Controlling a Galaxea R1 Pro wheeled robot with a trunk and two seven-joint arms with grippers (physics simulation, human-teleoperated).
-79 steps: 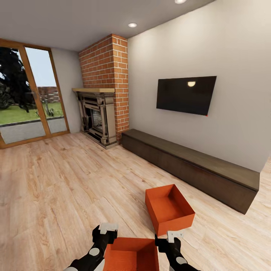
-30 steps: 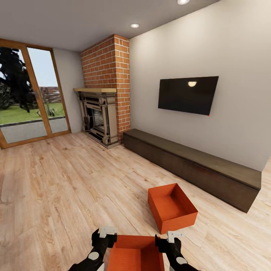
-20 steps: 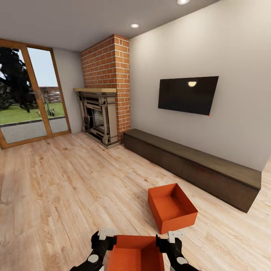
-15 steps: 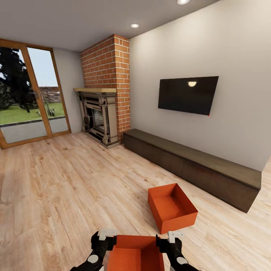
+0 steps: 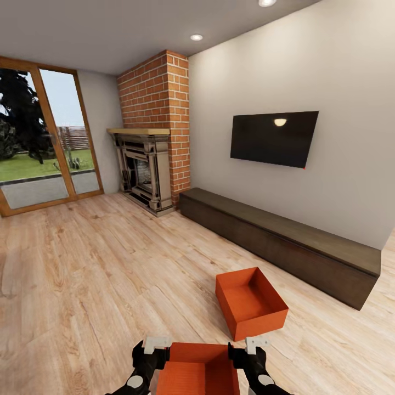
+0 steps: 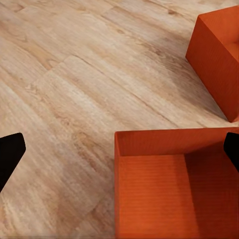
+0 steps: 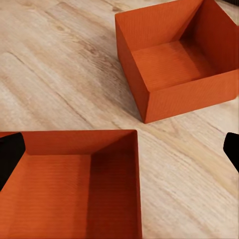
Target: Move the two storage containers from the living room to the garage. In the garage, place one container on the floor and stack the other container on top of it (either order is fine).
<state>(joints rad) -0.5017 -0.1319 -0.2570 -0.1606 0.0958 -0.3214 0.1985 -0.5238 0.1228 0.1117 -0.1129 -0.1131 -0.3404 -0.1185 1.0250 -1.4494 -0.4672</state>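
Black arms with pale round joint caps, left pincer [image 5: 156, 345] and right pincer [image 5: 255, 344] black-tipped, white plate on top

Both end effectors, L [image 5: 149, 351] & R [image 5: 250, 351], low, fingers spread wide.

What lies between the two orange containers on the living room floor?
Nothing: bare light wood plank floor separates the near container from the far container. The right wrist view shows it best, the head view too.

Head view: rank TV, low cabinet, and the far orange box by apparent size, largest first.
1. low cabinet, spanning the wall from the fireplace toward the view's right edge.
2. TV.
3. far orange box, close to the TV in apparent area; it sits nearer the camera, so true sizes stay unsure.
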